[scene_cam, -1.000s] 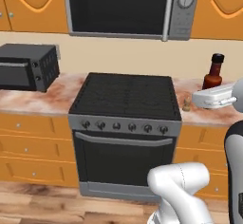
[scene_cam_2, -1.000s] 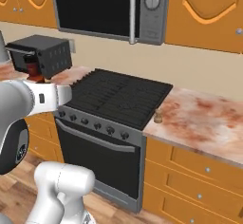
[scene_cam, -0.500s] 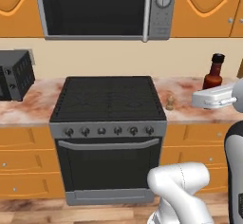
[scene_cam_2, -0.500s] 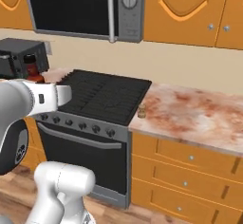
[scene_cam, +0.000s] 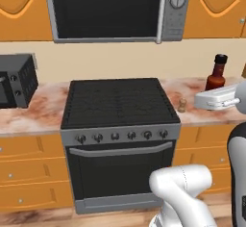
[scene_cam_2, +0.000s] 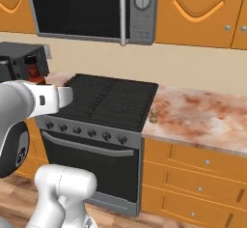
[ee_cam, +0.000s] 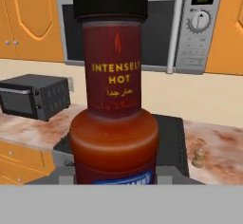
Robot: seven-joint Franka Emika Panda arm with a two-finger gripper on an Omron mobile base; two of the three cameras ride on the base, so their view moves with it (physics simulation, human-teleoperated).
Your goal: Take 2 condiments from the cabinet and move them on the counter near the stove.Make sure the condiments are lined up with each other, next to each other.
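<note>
My gripper (scene_cam: 215,95) is shut on the dark-red sauce bottle (scene_cam: 216,73) with a black cap and holds it upright in the air to the right of the stove (scene_cam: 117,101). Seen from the hand, the bottle (ee_cam: 114,104) is close up, its label reading "intensely hot". The small wooden pepper mill (scene_cam: 182,105) stands on the counter (scene_cam: 29,118) just right of the stove's edge; it also appears as the mill (scene_cam_2: 154,116) and the mill (ee_cam: 199,157). From the right, the bottle (scene_cam_2: 33,71) peeks over my forearm. The cabinet is in view.
A steel microwave (scene_cam: 115,10) hangs above the stove between orange door cupboards (scene_cam_2: 198,9). A black toaster oven (scene_cam: 17,79) sits on the counter to the left. The mottled counter (scene_cam_2: 207,121) runs on to the right of the pepper mill.
The whole picture has shifted as the base drove: the stove now looks nearer and larger, and the pepper mill is still in sight. The bottle stays in my gripper.
</note>
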